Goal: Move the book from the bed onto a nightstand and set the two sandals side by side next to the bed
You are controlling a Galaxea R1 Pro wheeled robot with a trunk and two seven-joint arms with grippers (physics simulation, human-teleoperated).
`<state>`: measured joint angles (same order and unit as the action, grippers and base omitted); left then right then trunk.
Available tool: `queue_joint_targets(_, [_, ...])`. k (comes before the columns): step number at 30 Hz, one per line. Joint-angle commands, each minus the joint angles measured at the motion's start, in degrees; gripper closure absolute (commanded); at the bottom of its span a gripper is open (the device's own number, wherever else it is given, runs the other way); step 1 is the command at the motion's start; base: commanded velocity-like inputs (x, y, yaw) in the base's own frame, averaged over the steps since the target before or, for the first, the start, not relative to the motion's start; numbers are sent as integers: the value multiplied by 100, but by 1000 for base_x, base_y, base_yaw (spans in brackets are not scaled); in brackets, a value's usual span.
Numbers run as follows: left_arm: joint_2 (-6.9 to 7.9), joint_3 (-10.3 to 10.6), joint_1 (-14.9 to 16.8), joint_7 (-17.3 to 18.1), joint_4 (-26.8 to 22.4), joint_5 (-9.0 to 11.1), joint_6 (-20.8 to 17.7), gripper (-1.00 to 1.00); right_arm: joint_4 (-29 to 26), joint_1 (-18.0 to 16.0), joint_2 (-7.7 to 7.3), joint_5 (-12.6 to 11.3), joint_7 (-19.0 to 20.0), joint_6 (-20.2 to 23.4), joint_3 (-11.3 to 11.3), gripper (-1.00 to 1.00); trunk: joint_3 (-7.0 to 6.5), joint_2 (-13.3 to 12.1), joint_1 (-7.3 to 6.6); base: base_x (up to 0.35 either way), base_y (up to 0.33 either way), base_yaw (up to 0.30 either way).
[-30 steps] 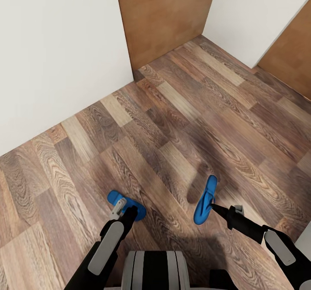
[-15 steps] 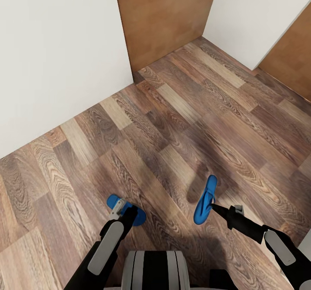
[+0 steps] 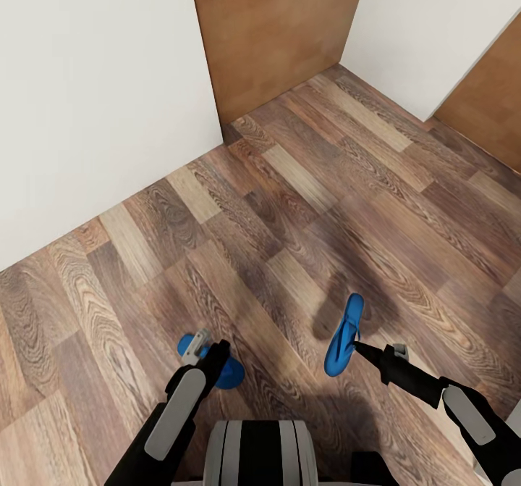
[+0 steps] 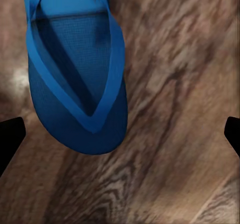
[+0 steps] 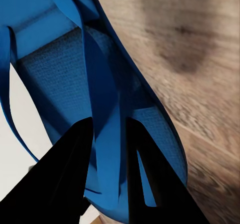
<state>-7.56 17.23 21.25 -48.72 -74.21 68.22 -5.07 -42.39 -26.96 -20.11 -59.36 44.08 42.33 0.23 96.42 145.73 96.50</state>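
Two bright blue sandals show. One sandal (image 3: 229, 374) lies flat on the wood-plank floor (image 3: 304, 182), partly under my left gripper (image 3: 206, 348). In the left wrist view that sandal (image 4: 75, 83) lies strap side up, and the left gripper (image 4: 120, 136) hovers open above it with its fingertips far apart. My right gripper (image 3: 358, 346) holds the other sandal (image 3: 344, 340) hanging on edge above the floor. The right wrist view has the right gripper (image 5: 107, 154) shut on the thong strap of that sandal (image 5: 60, 83). Bed, book and nightstand are out of view.
A white wall (image 3: 94, 95) runs along the left. A brown wooden door panel (image 3: 275, 30) stands in the far corner. Another white wall (image 3: 427, 22) and a second brown panel (image 3: 485, 102) are at the right. My base (image 3: 260, 453) is at the bottom edge.
The whole view has shifted slightly. The floor sandal now sits a little nearer my base and further under the left gripper. The right gripper still holds its sandal in the same pose.
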Motion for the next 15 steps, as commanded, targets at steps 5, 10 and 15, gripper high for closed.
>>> queue_joint_targets(5, [0, -1, 2, -32, -14, 7, -29, -100, 3, -2, -2, -28, 13, 32, 3, 100, 3, 1, -1, 5, 0, 0])
queue_joint_targets(10, [0, 4, 2, -32, -15, 7, -25, -100, 5, -2, -2, -31, 13, 37, -4, 100, 3, 1, -1, 0, 0, 0])
queue_joint_targets(15, [0, 7, 2, -32, -13, 7, -21, -100, 11, -2, -2, -29, 13, 39, -5, 100, 3, 1, -1, 0, 0, 0])
